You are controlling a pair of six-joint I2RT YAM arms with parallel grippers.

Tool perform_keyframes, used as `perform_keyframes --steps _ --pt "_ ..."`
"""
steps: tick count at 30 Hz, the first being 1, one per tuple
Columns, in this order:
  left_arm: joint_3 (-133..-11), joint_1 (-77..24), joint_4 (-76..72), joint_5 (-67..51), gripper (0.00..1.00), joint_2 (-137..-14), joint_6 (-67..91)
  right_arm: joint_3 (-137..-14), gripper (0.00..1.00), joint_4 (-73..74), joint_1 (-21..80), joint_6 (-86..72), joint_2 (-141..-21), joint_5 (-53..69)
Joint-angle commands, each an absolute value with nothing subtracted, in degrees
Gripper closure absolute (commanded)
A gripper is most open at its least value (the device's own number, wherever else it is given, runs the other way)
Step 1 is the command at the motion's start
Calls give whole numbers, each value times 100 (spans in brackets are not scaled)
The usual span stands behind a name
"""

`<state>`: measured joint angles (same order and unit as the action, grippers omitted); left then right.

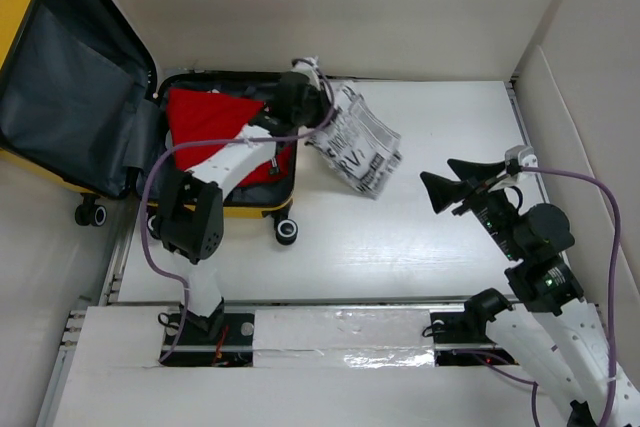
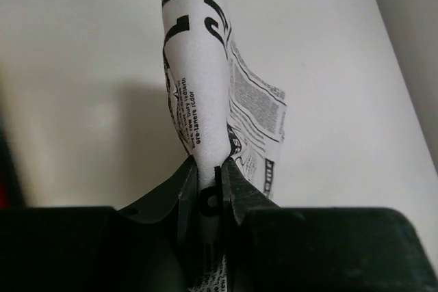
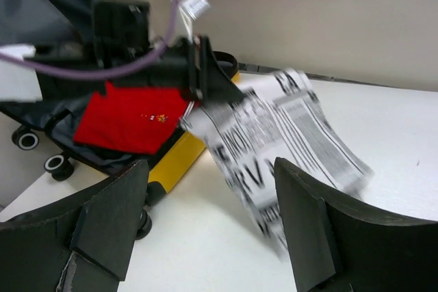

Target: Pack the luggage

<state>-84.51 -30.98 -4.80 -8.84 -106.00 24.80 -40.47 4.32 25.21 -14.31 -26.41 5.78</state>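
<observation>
White printed cloth clamped in left hand; red garment in luggage; right hand open.

Far left, the luggage holds a folded garment — just right of it, a printed cloth in the left gripper; the right gripper is well apart, rightward.

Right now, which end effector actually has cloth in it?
The left end effector, shut on the newsprint-patterned cloth; the right end effector stands open, empty.
</observation>
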Motion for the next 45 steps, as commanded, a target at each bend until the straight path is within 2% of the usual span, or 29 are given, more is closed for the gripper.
perform_keyframes --steps 1,6,11,18,21,26,27,28,30,31,32,33,34,35,36,38,40,41,42,44,45 --pt "-9201 -2532 218 -606 100 -9976 1723 -4052 21 272 2558 -1275 -2496 404" --pt "-9414 -1856 835 78 100 -9625 1240 -3982 20 237 2558 -1266 -2408 474" --pt "-9229 -529 923 89 100 -9325 1230 -3973 20 264 2558 -1274 -2408 562" --pt "-7974 674 317 35 100 -8991 1432 -3955 20 229 2558 -1266 -2434 571" --pt "-7639 940 88 -167 100 -9061 1556 -3973 20 255 2558 -1248 -2443 598" --pt "-7287 940 35 420 100 -9062 1634 -3955 20 220 2558 -1239 -2461 650" --pt "-7251 940 44 465 97 -9018 1696 -3946 20 202 2558 -1248 -2504 676" --pt "-7155 940 0 501 79 -8878 1792 -3955 20 185 2558 -1248 -2531 720" --pt "-6954 940 -193 492 57 -8641 1898 -3929 25 141 2558 -1265 -2619 878" --pt "-6900 940 -228 466 52 -8353 2012 -3920 30 88 2558 -1274 -2715 940" --pt "-6856 940 -246 431 51 -8184 2056 -3911 41 62 2558 -1283 -2759 1062" --pt "-6812 871 -220 465 50 -8026 2091 -3902 62 62 2558 -1301 -2812 1116" --pt "-6759 801 -176 544 50 -7668 2118 -3894 71 62 2558 -1309 -2908 1177" --pt "-6724 669 -63 745 51 -7464 2127 -3885 82 70 2558 -1318 -2944 1273" --pt "-6680 616 -9 834 52 -7279 2118 -3885 87 62 2558 -1327 -2988 1318" --pt "-6496 615 244 1097 53 -6647 2214 -3841 91 -132 2636 -1345 -3032 1397" --pt "-6277 615 386 1396 59 -5998 2224 -3771 93 -245 2759 -1371 -2989 1301" --pt "-6232 615 587 1789 66 -5803 2198 -3692 94 -298 2864 -1397 -2953 1205" --pt "-6205 676 737 2010 81 -5635 2197 -3665 94 -325 2865 -1397 -2953 1169" --pt "-6222 825 1262 2554 100 -5231 2189 -3726 95 -211 2979 -1354 -2944 1152" --pt "-6231 896 1431 2732 100 -5108 2223 -3735 94 -159 2979 -1310 -2918 1108"
